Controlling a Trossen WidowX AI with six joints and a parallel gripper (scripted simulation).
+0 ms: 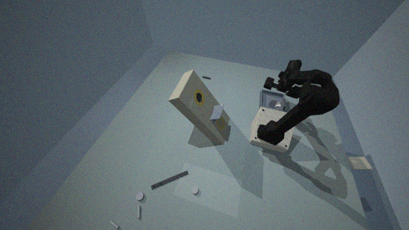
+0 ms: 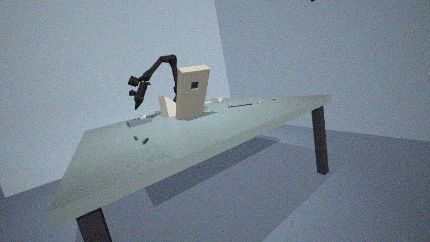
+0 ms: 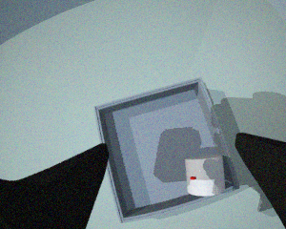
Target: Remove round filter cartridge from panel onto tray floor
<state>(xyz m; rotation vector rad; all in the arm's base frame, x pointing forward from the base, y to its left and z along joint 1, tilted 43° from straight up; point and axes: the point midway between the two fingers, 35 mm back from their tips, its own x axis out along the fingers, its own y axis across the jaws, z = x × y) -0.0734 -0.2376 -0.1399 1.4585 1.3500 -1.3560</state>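
The pale round cartridge point(image 1: 278, 105) point(image 2: 143, 116) point(image 3: 205, 176) is inside the grey tray point(image 1: 260, 98) point(image 2: 139, 122) point(image 3: 148, 94), by the wall at the lower right in the wrist view. It seems to lie on its side, with a small red mark showing; its slots are not visible. My gripper point(image 2: 136, 107) point(image 3: 173, 145) is open and empty above the tray, its fingers apart and clear of the cartridge. The service panel point(image 1: 193, 110) point(image 2: 190, 103) stands upright, with a dark round hole point(image 1: 198, 97) inside a yellow ring.
A pale flap point(image 1: 217, 112) sticks out from the panel beside a second yellow ring. My arm's base is on a pale block point(image 1: 272, 116) between tray and panel side. A dark bar point(image 1: 169, 180), small discs and pegs lie on the table farther off.
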